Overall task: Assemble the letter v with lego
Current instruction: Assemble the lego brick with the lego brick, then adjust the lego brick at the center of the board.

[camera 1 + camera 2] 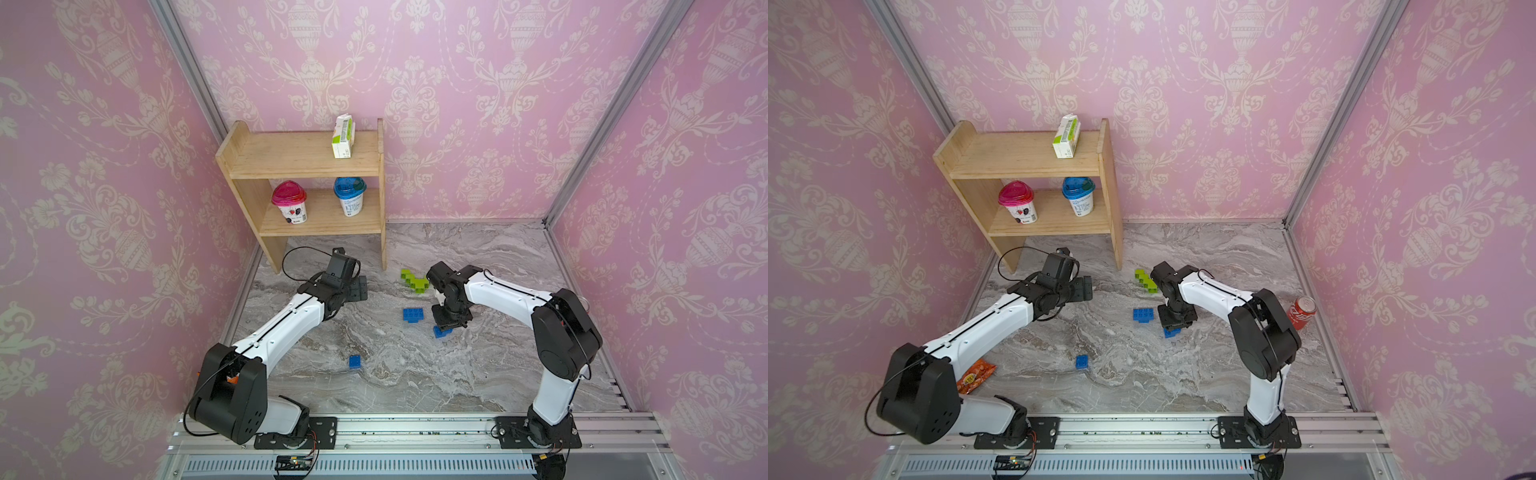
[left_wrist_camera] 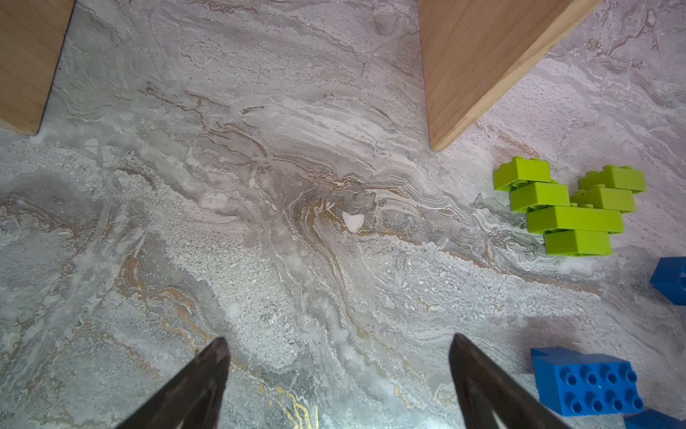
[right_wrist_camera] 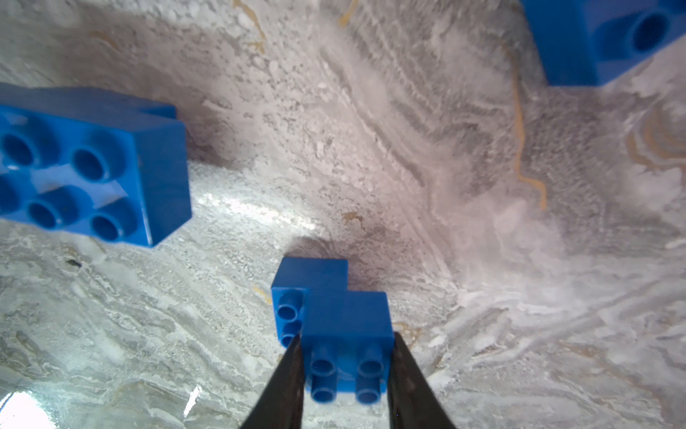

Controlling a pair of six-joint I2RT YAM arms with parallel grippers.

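Marbled worktop [image 1: 415,386] lay under the right fingers [image 3: 286,386], which pinched a stepped blue lego pair [image 3: 345,327] between them while the left fingers [image 2: 193,386] stood spread and empty; gripped by one brick only, the pair might twist loose.

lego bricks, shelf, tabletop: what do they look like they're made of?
Blue lego bricks: moulded plastic, smooth semi-gloss, crisp studs. Shelf: light, unfinished-looking wood with visible grain. Tabletop: marble-look veined grey surface; real stone or printed laminate, cannot tell.
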